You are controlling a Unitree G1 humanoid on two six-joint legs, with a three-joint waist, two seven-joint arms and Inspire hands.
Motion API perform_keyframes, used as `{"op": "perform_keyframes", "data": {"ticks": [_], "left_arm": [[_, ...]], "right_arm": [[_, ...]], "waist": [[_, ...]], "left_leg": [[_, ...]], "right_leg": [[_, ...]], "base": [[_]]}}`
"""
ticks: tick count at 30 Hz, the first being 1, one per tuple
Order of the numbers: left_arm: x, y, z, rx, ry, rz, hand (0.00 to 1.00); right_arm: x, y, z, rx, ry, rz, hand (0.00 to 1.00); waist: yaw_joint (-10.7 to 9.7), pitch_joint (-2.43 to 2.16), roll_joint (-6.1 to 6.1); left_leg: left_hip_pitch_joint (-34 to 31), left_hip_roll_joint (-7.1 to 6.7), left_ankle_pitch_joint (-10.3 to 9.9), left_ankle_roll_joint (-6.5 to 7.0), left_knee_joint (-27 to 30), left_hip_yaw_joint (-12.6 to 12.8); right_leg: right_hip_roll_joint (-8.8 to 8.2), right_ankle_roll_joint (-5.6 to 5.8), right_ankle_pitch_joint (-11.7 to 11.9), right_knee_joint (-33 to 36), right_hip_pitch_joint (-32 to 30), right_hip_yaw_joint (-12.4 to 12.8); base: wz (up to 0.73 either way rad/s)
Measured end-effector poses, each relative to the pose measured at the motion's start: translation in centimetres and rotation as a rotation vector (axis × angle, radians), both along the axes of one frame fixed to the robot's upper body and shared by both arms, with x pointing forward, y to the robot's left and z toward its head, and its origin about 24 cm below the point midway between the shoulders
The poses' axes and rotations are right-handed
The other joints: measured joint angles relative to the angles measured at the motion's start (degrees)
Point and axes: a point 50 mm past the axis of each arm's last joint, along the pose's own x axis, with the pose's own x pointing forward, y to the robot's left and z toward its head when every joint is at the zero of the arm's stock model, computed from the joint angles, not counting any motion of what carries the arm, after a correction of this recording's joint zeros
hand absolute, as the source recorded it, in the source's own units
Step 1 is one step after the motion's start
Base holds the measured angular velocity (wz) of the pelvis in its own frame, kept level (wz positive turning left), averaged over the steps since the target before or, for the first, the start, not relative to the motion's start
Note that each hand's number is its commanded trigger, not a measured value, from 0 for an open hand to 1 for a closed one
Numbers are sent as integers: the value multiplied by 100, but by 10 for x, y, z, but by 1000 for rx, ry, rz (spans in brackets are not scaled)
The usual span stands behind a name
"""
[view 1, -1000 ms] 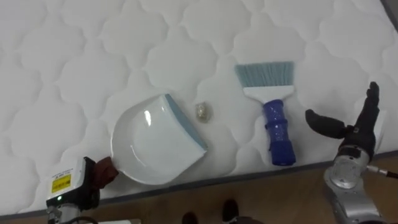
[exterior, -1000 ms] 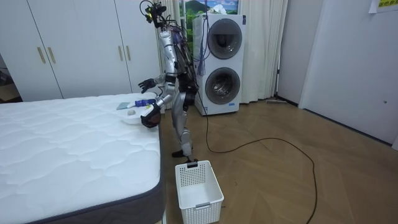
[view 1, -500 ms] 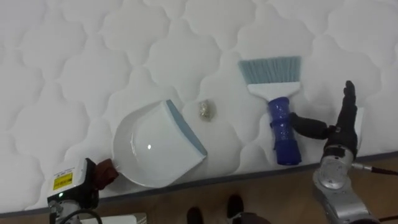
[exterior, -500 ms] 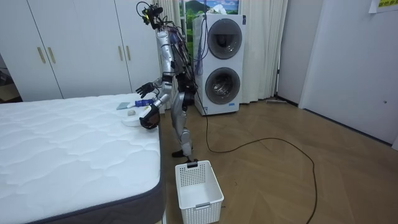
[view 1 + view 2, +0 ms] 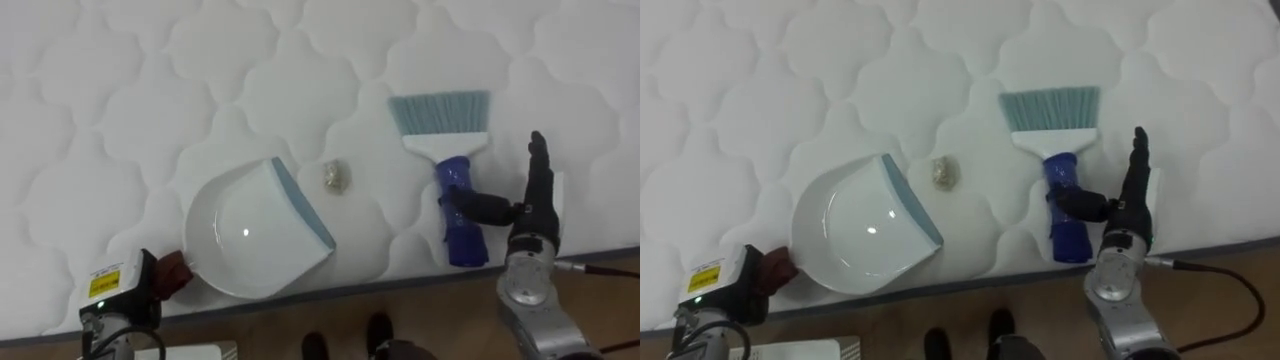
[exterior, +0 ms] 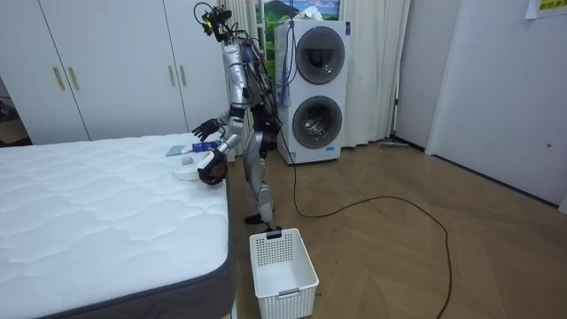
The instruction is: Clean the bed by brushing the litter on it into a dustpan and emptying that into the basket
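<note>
A white dustpan (image 5: 250, 232) with a grey-blue lip lies on the white quilted bed (image 5: 200, 90) near its edge. A small crumpled scrap (image 5: 333, 177) sits just past the lip. To the right lies a brush (image 5: 457, 205) with a blue handle and pale blue bristles pointing away from me. My right hand (image 5: 532, 205) stands open beside the handle, fingers straight, thumb against the handle. My left hand (image 5: 168, 274) is at the dustpan's near-left rim, at the bed's edge. In the room view I stand at the bed's side, both hands (image 6: 209, 168) over it.
Wooden floor runs below the bed's edge (image 5: 400, 288). A white plastic basket (image 6: 283, 262) stands on the floor by the bed's corner. Stacked washing machines (image 6: 314, 89) and white wardrobes (image 6: 115, 71) line the far wall.
My right hand has moved left from beside the brush to its handle, and the thumb now touches it. The dustpan, scrap and left hand have kept their places.
</note>
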Motion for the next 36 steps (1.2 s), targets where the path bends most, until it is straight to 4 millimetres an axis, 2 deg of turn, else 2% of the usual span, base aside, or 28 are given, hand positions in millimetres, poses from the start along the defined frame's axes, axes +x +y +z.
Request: {"op": "perform_keyframes", "data": {"ticks": [8,14,17,36], "left_arm": [[4,-2,1,-8,6,-6,100],[7,-4,2,-17,7,-17,100],[8,-4,2,-16,6,-19,100],[13,-5,4,10,7,-45,100]], "right_arm": [[0,8,-4,-5,36,52,0],[-4,13,-15,-10,90,78,0],[-5,15,-17,-2,101,76,0],[-4,8,-31,-60,205,96,0]], "waist": [[33,12,30],[42,70,130],[45,60,158],[24,56,151]], "left_leg": [[7,2,0,0,2,-28],[-1,8,-1,1,-5,-65],[-16,10,0,1,-5,-75],[19,23,1,2,64,-107]], "right_leg": [[-1,2,2,-23,30,-35],[-1,2,6,-67,59,-89],[0,1,5,-85,58,-105],[-22,7,13,-130,195,-221]], "base": [[2],[1],[1],[2]]}}
